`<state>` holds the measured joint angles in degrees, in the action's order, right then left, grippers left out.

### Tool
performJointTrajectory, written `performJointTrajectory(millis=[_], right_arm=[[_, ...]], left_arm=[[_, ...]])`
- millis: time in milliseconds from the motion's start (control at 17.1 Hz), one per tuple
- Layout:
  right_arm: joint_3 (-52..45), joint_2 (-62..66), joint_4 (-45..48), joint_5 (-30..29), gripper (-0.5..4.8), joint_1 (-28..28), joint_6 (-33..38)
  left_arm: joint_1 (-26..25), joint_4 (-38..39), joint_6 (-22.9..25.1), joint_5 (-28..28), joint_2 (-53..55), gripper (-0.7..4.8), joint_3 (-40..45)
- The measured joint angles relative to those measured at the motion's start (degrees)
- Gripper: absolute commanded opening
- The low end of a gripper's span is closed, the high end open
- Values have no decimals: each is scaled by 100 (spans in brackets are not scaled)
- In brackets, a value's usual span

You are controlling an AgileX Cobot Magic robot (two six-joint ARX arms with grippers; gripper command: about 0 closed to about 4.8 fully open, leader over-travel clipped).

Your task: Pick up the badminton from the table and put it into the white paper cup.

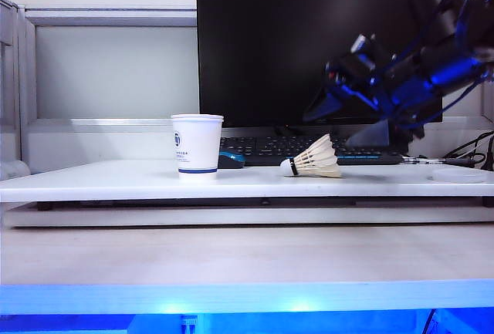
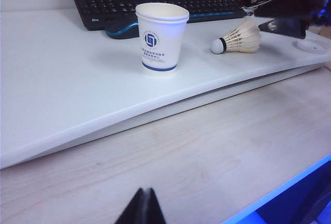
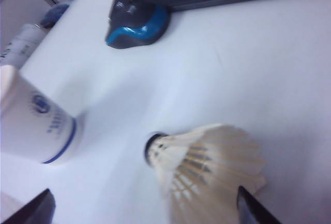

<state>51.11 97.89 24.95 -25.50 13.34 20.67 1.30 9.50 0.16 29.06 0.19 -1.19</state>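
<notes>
Badminton [image 3: 207, 167] lower centre between my wide-open empty right gripper [image 3: 147, 208]: I'd lower, pinch feathers softly; left gripper [image 2: 140, 208] bottom centre looks closed, empty, cup [image 1: 197, 145] mid-left

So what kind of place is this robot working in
Most likely an office desk or lab workstation: a dark monitor, a black keyboard and a computer mouse sit behind the white paper cup on the table.
</notes>
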Motion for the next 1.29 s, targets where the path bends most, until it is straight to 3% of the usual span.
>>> performJointTrajectory(millis=[117, 175, 292, 351, 409, 818, 1286], right_arm=[[72, 221, 2, -2, 146, 4, 13], [72, 240, -11, -4, 99, 4, 11], [72, 240, 9, -7, 77, 4, 4], [72, 240, 94, -7, 16, 7, 4], [72, 238, 181, -9, -8, 7, 20], [85, 236, 586, -520, -9, 94, 7], [1019, -273, 46, -809, -9, 216, 2]], left_arm=[[0, 2, 0, -13, 0, -5, 0], [0, 4, 0, -15, 0, -5, 0], [0, 4, 0, -15, 0, -5, 0], [0, 4, 0, -15, 0, -5, 0], [0, 4, 0, -15, 0, -5, 0], [0, 7, 0, -15, 0, -5, 0], [0, 9, 2, -15, 0, -5, 0]])
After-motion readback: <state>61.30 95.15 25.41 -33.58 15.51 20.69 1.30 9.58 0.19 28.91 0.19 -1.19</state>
